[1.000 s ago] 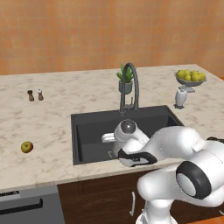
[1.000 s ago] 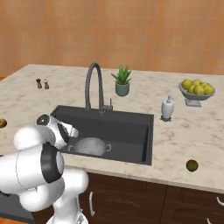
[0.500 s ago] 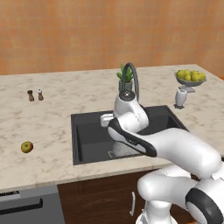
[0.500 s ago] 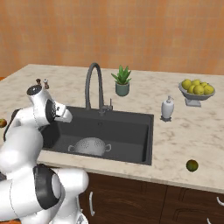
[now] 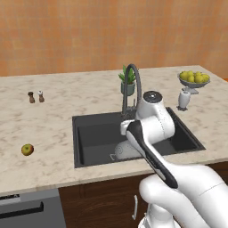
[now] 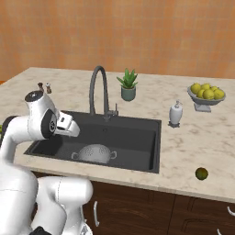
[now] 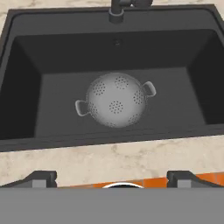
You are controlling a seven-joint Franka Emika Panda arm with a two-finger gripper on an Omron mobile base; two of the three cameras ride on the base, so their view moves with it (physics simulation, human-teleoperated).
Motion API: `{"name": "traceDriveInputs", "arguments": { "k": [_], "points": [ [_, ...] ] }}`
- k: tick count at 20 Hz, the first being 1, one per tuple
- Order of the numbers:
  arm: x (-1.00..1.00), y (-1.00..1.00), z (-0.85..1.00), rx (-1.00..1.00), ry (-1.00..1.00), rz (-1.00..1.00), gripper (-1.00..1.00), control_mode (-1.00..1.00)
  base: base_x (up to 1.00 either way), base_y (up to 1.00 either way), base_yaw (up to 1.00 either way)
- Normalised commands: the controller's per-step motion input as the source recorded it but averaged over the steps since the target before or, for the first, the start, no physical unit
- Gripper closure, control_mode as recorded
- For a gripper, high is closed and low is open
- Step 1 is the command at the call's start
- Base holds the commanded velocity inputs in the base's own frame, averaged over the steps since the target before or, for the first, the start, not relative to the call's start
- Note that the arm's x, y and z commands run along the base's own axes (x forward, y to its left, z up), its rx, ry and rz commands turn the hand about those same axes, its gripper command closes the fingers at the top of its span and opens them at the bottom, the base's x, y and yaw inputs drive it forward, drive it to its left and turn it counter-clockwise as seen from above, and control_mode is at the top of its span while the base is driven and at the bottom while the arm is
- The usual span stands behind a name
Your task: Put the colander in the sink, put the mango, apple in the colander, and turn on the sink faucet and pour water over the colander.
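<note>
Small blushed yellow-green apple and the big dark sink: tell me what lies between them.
Nothing: in the left base view, bare speckled marble counter separates the apple from the sink.

Potted plant (image 6: 128, 84), fruit bowl (image 6: 206, 96), perhaps shakers (image 5: 35, 96).

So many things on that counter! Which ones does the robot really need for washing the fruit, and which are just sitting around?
Needed:
colander, already in the sink
apple
mango
faucet

Just sitting around:
potted plant
fruit bowl
white bottle
two shakers
</note>
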Motion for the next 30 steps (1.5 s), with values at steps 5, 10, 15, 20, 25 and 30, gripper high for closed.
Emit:
{"name": "traceDriveInputs", "arguments": {
  "k": [5,10,15,20,25,30],
  "points": [
    [0.00,-0.97,0.07,0.00,0.17,-0.01,-1.00,-1.00,0.00,0.00,0.00],
    [0.00,-0.99,0.00,0.00,0.10,-0.07,-1.00,-1.00,0.00,0.00,0.00],
    [0.00,-1.00,0.00,0.00,0.06,-0.13,-1.00,-1.00,0.00,0.00,0.00],
    [0.05,-1.00,0.00,0.00,0.05,-0.07,-1.00,-1.00,0.00,0.00,0.00],
    [0.27,-0.91,0.00,0.02,0.02,0.00,-1.00,-1.00,0.00,0.00,0.00],
    [0.24,-0.66,-0.02,0.03,0.01,0.00,-1.00,-1.00,0.00,0.00,0.00]
  ]
}}
